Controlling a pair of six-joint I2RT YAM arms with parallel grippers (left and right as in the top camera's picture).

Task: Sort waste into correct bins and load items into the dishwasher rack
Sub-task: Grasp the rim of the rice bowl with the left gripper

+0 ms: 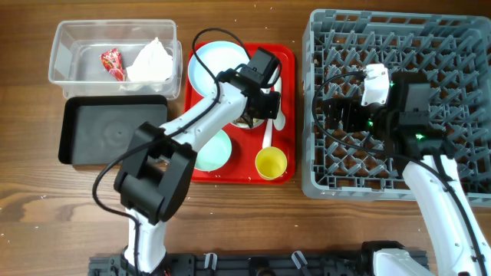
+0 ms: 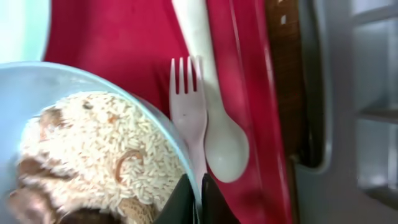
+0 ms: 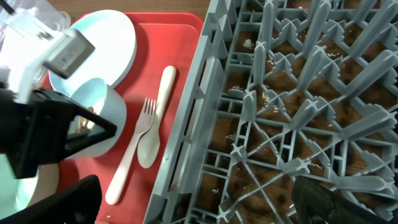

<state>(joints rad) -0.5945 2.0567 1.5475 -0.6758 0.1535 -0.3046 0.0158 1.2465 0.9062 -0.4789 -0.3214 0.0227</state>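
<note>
My left gripper (image 2: pixel 200 199) is shut on the rim of a pale blue bowl (image 2: pixel 74 81) holding rice-like food scraps (image 2: pixel 106 155), on the red tray (image 1: pixel 284 61); in the overhead view the gripper (image 1: pixel 257 107) hides most of the bowl. The white fork (image 2: pixel 186 118) and spoon (image 2: pixel 224 146) lie just right of it. The pale blue plate (image 1: pixel 211 65), mint bowl (image 1: pixel 213 149) and yellow cup (image 1: pixel 271 162) are also on the tray. My right gripper (image 1: pixel 341 115) is open and empty over the left part of the grey dishwasher rack (image 1: pixel 430 46).
The clear tub (image 1: pixel 69 46) at the far left holds the red wrapper (image 1: pixel 113 63) and the white napkin (image 1: pixel 151 61). The black tray (image 1: pixel 100 134) lies in front of it. Rice grains are scattered under the rack (image 3: pixel 267 93).
</note>
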